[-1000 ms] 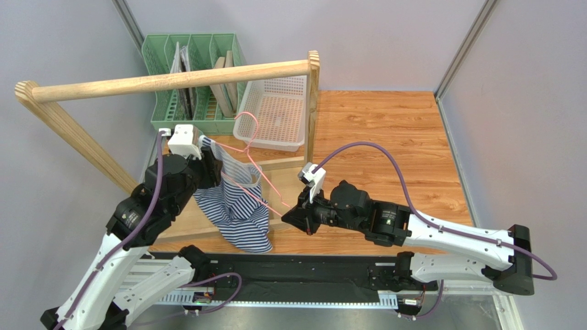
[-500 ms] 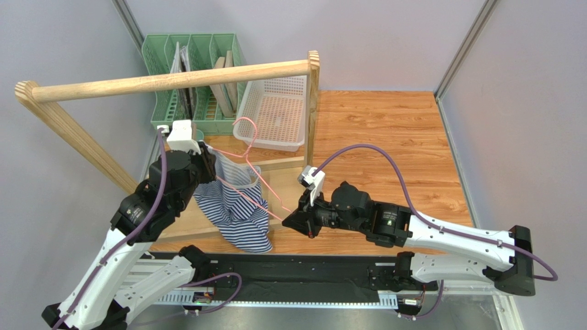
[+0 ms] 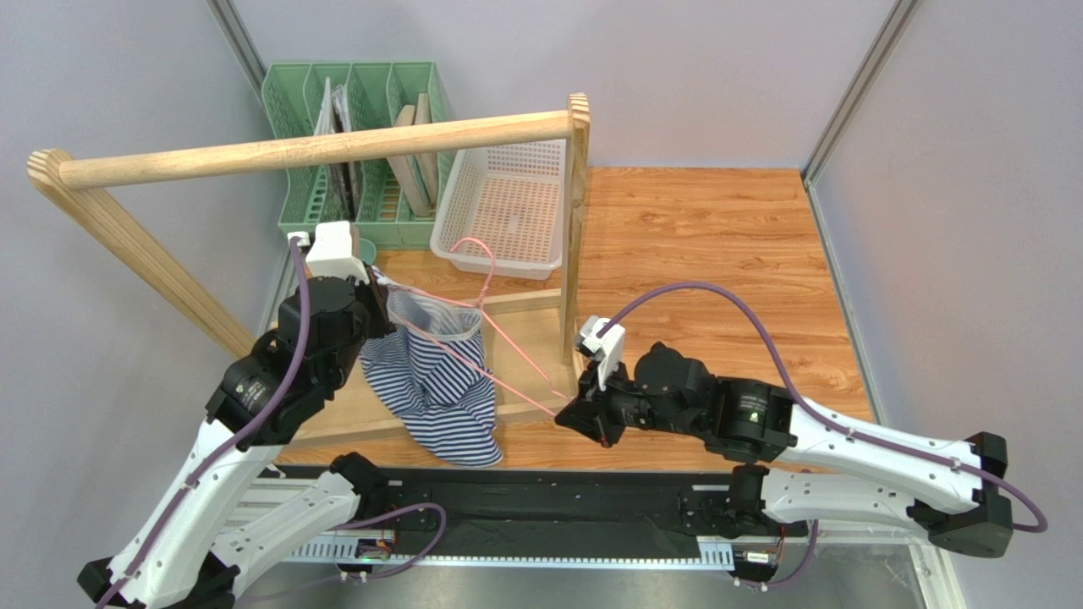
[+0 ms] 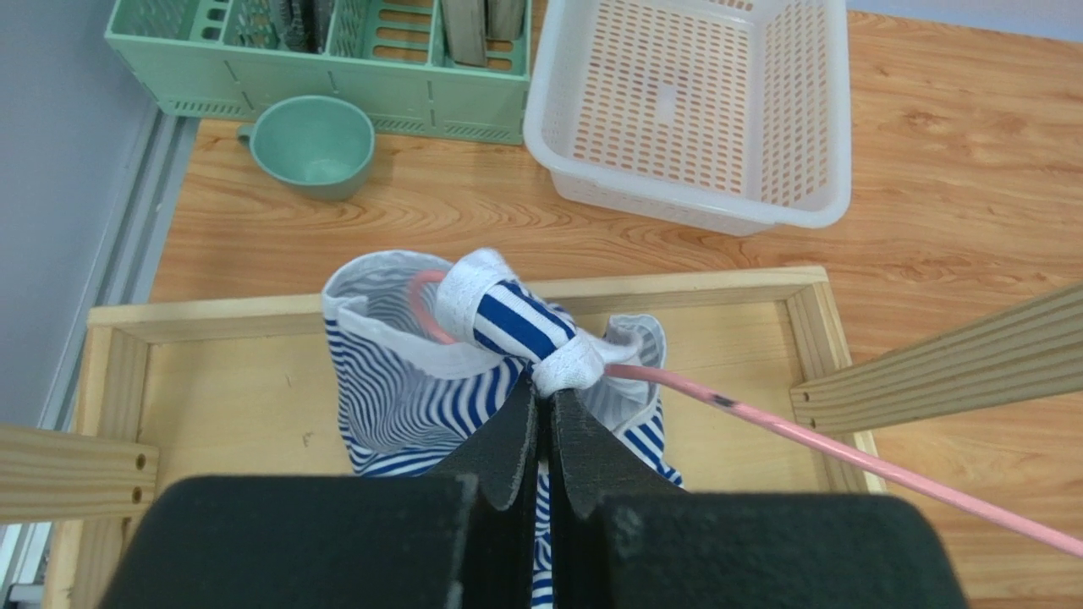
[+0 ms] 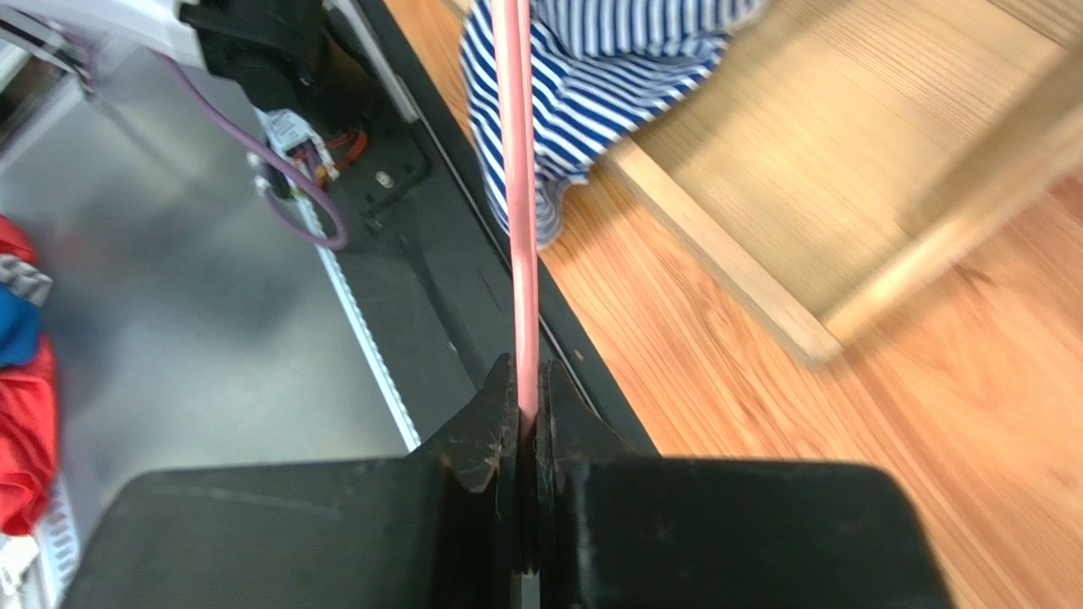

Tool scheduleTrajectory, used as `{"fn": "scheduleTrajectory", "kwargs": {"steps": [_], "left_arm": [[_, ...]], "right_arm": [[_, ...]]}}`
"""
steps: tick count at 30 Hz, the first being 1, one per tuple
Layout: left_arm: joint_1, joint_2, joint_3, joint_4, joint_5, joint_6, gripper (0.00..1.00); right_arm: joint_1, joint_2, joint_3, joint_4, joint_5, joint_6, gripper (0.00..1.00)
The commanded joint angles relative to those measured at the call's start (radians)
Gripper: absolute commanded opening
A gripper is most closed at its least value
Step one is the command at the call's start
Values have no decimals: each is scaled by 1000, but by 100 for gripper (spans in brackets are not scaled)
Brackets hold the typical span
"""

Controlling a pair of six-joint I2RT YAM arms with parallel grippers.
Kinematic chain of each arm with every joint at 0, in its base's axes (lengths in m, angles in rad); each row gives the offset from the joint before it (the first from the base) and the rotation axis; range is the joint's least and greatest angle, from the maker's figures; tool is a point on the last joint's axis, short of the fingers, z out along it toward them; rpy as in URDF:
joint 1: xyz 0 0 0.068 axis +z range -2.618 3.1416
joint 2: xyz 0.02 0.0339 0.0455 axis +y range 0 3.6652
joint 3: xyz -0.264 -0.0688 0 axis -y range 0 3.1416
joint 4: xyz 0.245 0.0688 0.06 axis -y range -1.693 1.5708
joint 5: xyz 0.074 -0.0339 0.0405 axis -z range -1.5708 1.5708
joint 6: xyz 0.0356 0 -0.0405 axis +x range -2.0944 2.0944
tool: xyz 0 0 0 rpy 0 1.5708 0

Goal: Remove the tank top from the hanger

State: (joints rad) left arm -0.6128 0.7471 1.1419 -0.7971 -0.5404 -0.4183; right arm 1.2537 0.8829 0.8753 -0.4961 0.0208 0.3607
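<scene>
The navy-and-white striped tank top (image 3: pixel 432 381) hangs bunched over the wooden base frame, one strap still looped round the pink hanger (image 3: pixel 515 349). My left gripper (image 3: pixel 381 298) is shut on the white-edged strap (image 4: pixel 509 317), which is pinched at the tips of the gripper (image 4: pixel 549 387). The hanger's rod (image 4: pixel 826 438) runs out of the tank top (image 4: pixel 394 393) to the lower right. My right gripper (image 3: pixel 575 412) is shut on the hanger's lower end. In the right wrist view the hanger (image 5: pixel 515 241) rises straight from the shut gripper (image 5: pixel 528 393) toward the tank top (image 5: pixel 598 76).
A thick wooden rail (image 3: pixel 318 146) on slanted legs spans the left half, above a flat wooden frame (image 4: pixel 445 292). Behind stand a green rack (image 3: pixel 356 140), a white basket (image 3: pixel 509 209) and a green cup (image 4: pixel 312 142). Red cloth (image 5: pixel 19 419) lies off the table's near edge.
My left gripper has shut on the tank top's strap. The right gripper has drawn the hanger to the right and nearer; the hook has shifted right and the hanger lies flatter.
</scene>
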Motion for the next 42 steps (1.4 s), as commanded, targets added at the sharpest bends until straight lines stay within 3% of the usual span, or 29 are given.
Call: {"fn": "scheduleTrajectory", "kwargs": {"steps": [1, 6, 10, 14, 22, 28, 42], "left_arm": [[1, -8, 7, -8, -64, 3, 0], [1, 8, -8, -10, -125, -5, 0], [1, 28, -7, -45, -174, -59, 0], [1, 14, -37, -67, -193, -112, 0], [1, -48, -111, -41, -95, -157, 0], [1, -78, -125, -21, -35, -166, 0], [1, -101, -122, -21, 31, -169, 0]], "right_arm": [[0, -107, 82, -249, 85, -57, 0], [1, -280, 88, -282, 84, -46, 0], [1, -306, 123, -271, 62, -46, 0], [1, -262, 201, -291, 97, -66, 0], [0, -191, 385, -259, 218, -54, 0], [0, -64, 539, -351, 345, 24, 0], [1, 119, 607, -436, 533, 219, 0]]}}
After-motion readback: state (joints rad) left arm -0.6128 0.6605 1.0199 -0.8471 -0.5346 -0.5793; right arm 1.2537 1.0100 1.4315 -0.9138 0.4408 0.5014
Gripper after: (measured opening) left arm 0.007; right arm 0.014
